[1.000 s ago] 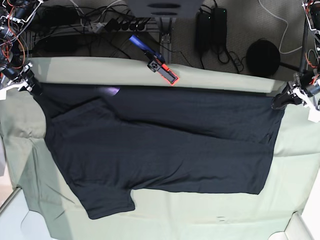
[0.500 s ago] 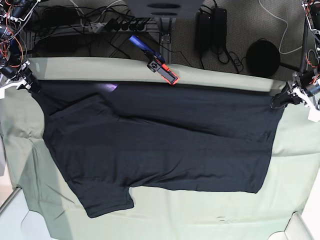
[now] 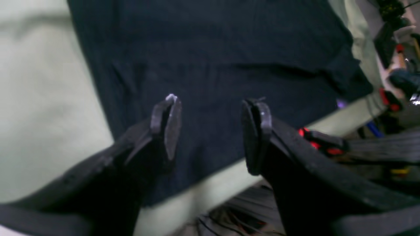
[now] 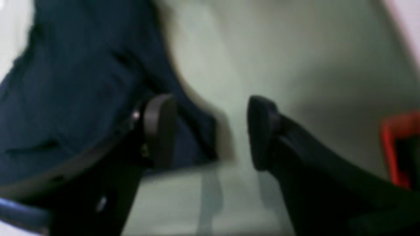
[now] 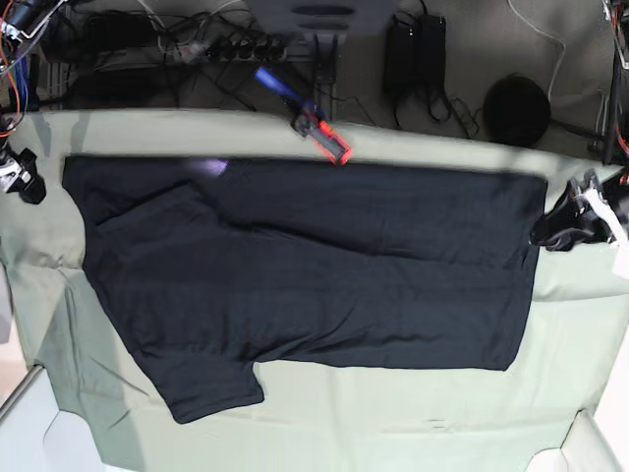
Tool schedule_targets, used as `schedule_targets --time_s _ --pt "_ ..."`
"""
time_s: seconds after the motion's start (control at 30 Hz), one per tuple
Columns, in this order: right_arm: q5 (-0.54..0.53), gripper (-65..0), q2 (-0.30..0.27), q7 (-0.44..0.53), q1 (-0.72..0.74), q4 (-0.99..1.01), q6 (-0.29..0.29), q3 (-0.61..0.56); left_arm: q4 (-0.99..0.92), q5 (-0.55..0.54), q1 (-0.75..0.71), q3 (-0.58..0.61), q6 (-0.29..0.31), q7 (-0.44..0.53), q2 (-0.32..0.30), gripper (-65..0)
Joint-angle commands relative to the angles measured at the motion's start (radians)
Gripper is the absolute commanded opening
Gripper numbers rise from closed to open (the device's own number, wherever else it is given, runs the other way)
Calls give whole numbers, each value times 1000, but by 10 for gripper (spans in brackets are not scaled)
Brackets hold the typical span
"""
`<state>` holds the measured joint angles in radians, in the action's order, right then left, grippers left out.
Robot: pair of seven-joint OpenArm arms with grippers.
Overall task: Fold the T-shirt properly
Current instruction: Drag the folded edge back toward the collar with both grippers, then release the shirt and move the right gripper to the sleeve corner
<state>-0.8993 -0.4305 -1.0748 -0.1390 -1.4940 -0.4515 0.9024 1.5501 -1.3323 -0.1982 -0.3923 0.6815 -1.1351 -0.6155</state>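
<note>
Black cotton short-sleeved T-shirt (image 5: 305,275) partly folded on pale green cloth sheet (image 5: 580,324) on the bench, neck end with purplish patch (image 5: 211,167) at far left, hem at right, one sleeve splayed toward the near edge. At the left edge of the base view, right end effector (image 5: 22,177) released, jaws parted over the green sheet just beside the shirt's corner, gripping nothing. Farther along the back edge, small red-and-black tool (image 5: 329,143) lying just beyond the shirt. Round black disc (image 5: 516,110) behind the bench on the floor. At far right, left end effector (image 3: 210,131) released, jaws wide above the hem, holding nothing.
</note>
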Motion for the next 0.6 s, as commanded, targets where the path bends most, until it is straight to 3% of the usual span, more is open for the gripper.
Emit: schedule_targets --time_s 0.0,0.23,0.57 --pt "-16 -298 -41 27 25 -29 -69 7 14 -4 24 -8 17 30 -22 -321" --pt "32 -298 -115 59 255 29 -69 -46 -23 105 130 27 17 108 -22 -321" --pt "215 -298 -114 262 634 402 -69 -401 -99 196 292 179 17 134 -22 -321"
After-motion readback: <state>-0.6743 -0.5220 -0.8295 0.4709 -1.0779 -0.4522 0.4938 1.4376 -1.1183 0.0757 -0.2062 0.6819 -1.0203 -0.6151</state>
